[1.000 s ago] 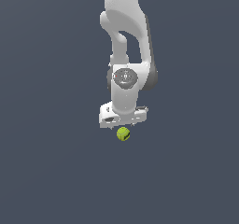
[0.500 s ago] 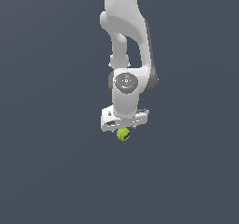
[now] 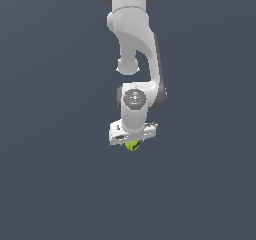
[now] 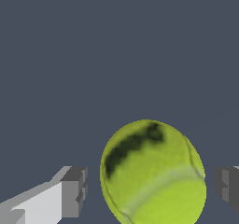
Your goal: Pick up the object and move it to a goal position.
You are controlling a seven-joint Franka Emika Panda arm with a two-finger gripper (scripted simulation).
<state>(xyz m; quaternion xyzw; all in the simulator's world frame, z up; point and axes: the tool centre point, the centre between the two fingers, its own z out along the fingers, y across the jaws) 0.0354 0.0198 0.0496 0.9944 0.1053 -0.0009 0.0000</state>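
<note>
The object is a small yellow-green ball [image 3: 132, 146] with dark curved marks, lying on the flat grey floor and partly covered by the white hand above it. My gripper [image 3: 132, 142] points straight down over it. In the wrist view the ball [image 4: 153, 174] fills the space between the two grey fingertips [image 4: 73, 191], with a thin gap on each side. The gripper [image 4: 150, 189] stands open around the ball without touching it.
A plain dark grey floor [image 3: 55, 184] stretches all around, and nothing else lies on it. The white arm [image 3: 132, 39] rises straight up from the hand and leaves the exterior view at its upper edge.
The arm has come lower, so the hand now hides more of the ball. The ball itself has stayed where it was.
</note>
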